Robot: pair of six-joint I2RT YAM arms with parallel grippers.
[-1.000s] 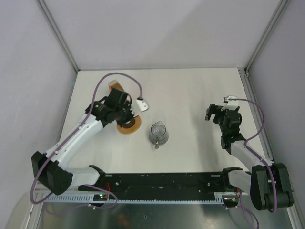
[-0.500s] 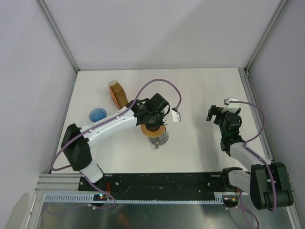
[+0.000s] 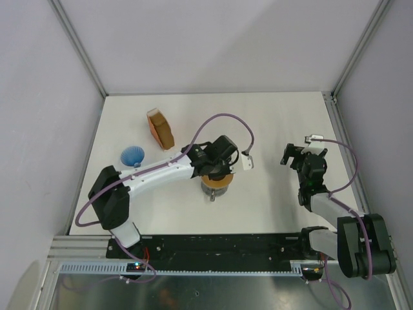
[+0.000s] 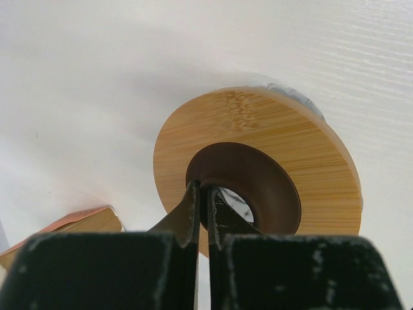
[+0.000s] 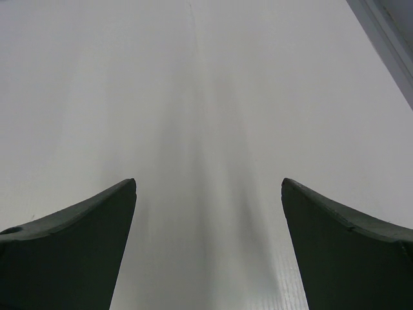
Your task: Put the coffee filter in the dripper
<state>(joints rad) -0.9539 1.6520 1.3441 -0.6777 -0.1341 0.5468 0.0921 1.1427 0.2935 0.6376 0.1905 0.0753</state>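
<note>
Stretching centreward, the left gripper [image 4: 204,192] pinches the wooden ring [image 4: 277,135], seemingly (right gripper [image 5: 208,187] agape).

Left arm [image 3: 158,173]: white tubular links, black joint housings, bulky black shoulder block [image 3: 110,197]. Purple cable [image 3: 222,117] runs off wrist end to small white connector block [image 3: 246,163].
Right arm [image 3: 329,206]: same white-and-black build, large black base joint [image 3: 364,248], own purple lead [image 3: 350,150], white plug [image 3: 314,137].
Left fingers [image 4: 184,223]: matte black, thin flat blades; black mount below flecked with pale scuffs.
Right fingers [image 5: 71,239]: dark grey-green, broad, curving to blunt tips.
</note>
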